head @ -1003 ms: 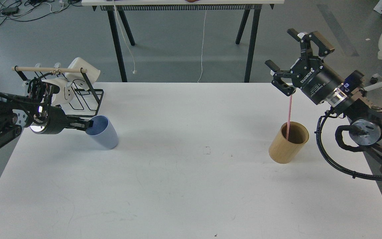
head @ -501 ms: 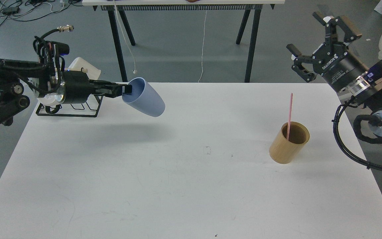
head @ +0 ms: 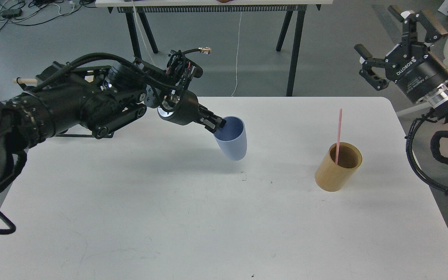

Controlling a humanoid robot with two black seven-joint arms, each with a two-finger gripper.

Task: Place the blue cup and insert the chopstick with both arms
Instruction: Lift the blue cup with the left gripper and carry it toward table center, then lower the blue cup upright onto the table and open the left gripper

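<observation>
The left gripper is clamped on the rim of the blue cup, which hangs just below and right of it above the table; the right gripper gapes empty, the chopstick standing in the wooden holder well below-left of it.

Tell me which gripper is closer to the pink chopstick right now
Right. The right gripper hangs open above and to the right of the pink chopstick, off the table. The left gripper is farther left, pinching the blue cup by its rim.
</observation>
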